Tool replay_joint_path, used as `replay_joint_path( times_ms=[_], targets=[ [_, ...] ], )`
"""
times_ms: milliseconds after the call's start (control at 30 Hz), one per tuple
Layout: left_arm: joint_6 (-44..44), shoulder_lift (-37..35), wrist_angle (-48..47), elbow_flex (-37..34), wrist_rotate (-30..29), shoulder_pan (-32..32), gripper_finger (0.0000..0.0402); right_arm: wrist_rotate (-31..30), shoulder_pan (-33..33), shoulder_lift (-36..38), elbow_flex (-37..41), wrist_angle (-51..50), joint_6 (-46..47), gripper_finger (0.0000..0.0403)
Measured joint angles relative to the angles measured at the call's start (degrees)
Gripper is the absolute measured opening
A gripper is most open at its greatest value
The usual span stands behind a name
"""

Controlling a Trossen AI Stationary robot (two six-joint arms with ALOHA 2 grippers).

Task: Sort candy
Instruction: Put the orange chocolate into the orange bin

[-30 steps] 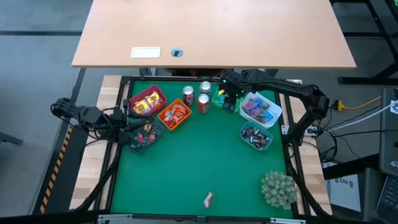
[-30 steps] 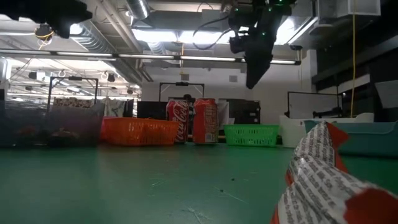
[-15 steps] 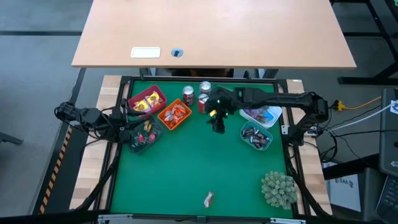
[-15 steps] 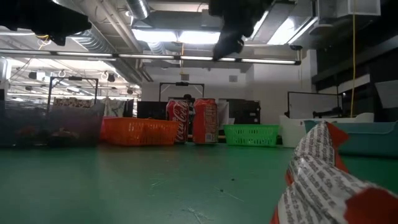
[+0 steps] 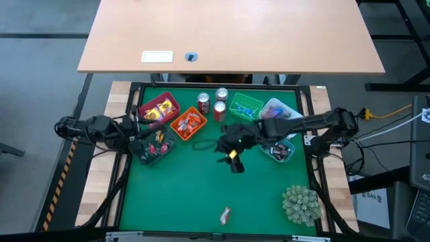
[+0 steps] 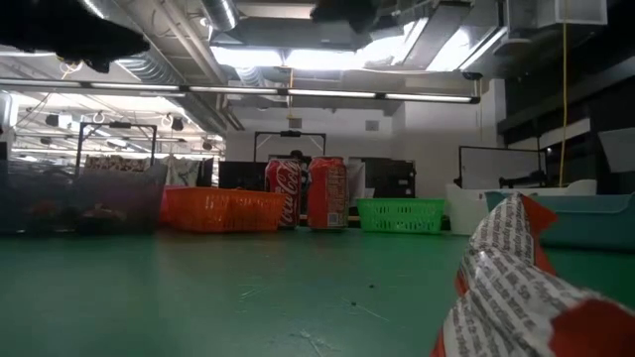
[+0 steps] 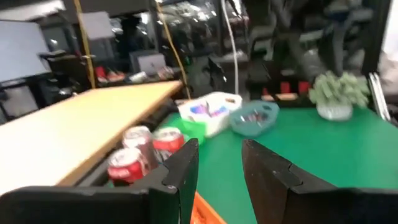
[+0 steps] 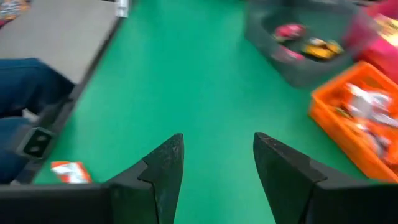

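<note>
The right gripper point(image 5: 232, 156), fingers part open and empty, is swinging from the far baskets toward mid-desk. The last loose candy point(image 5: 225, 215) is lying at the near edge; approaching low and centred would help. The left gripper point(image 7: 219, 167) is waiting, open.

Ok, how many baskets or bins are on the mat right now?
6. Red bin, orange basket and dark bin on the left side; green basket, white bin and grey-blue bin on the right side, the last two partly hidden under the right arm.
</note>
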State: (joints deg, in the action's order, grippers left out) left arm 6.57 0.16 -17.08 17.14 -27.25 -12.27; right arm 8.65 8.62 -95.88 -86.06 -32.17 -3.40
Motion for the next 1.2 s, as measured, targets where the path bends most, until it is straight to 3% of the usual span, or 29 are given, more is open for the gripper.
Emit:
replay_joint_path(
  times_ms=[133,300,500,667,900,1200],
  targets=[
    [-1.4,0.0,0.5,-4.1,3.3,0.8,0.0114,0.0,4.4,0.0,0.0,0.8,0.1,0.0193],
    [-5.4,0.0,7.6,-12.9,4.2,1.2,0.0114,-1.9,9.6,0.0,0.0,0.8,0.2,0.0193],
    [-1.3,0.2,14.2,-13.5,8.1,1.2,0.0114,-5.8,14.7,-1.1,0.0,1.2,0.1,0.0193],
    [2.1,0.0,21.1,-16.1,15.6,3.1,0.0114,-6.0,17.9,-5.4,0.0,2.2,0.1,0.0193],
    [1.5,0.1,20.5,-16.8,20.4,9.2,0.0114,-5.8,19.6,-11.7,0.0,2.4,0.1,0.0193],
    [-1.9,0.1,18.0,-16.7,26.5,17.1,0.0114,4.5,20.0,-17.9,0.0,4.5,0.2,0.0193]
  ],
)
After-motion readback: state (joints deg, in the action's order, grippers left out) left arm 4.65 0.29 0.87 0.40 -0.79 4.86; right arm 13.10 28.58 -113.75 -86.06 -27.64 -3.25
